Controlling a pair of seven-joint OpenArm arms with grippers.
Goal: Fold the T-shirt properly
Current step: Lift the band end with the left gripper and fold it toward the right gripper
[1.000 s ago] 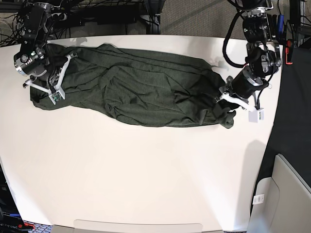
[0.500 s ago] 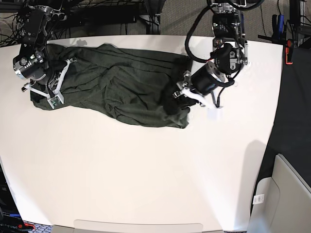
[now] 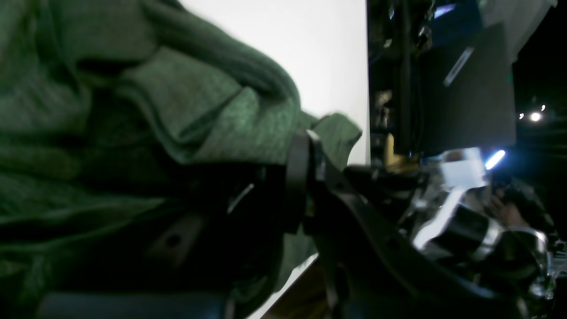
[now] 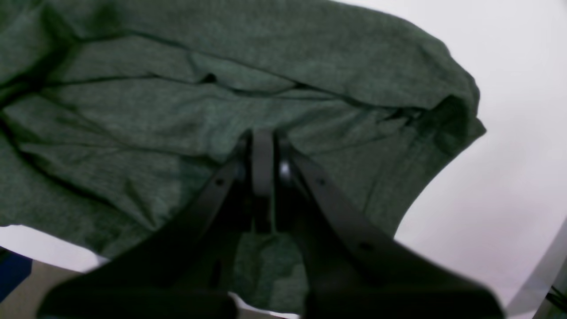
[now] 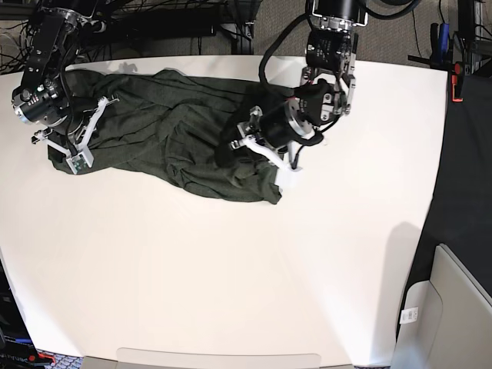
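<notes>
The dark olive-green T-shirt (image 5: 154,127) lies crumpled across the back left of the white table (image 5: 231,269). Its right end is folded over toward the middle. My left gripper (image 5: 237,146) hangs over the shirt's middle, shut on a bunch of that fabric. In the left wrist view the cloth (image 3: 177,88) is gathered at the gripper (image 3: 305,146). My right gripper (image 5: 73,157) is at the shirt's left end. In the right wrist view its jaws are shut, and the gripper (image 4: 262,137) hangs tip-down well above the table; no pinched fold shows.
Beyond the table's right edge is dark floor, with a grey bin (image 5: 453,307) at the bottom right. Cables and stands (image 5: 192,23) run behind the table's back edge. A red tool (image 5: 457,81) sits at the far right.
My left gripper has carried the shirt's right end leftward, from the table's right side to over the shirt's middle. The right gripper has shifted slightly left and stays shut.
</notes>
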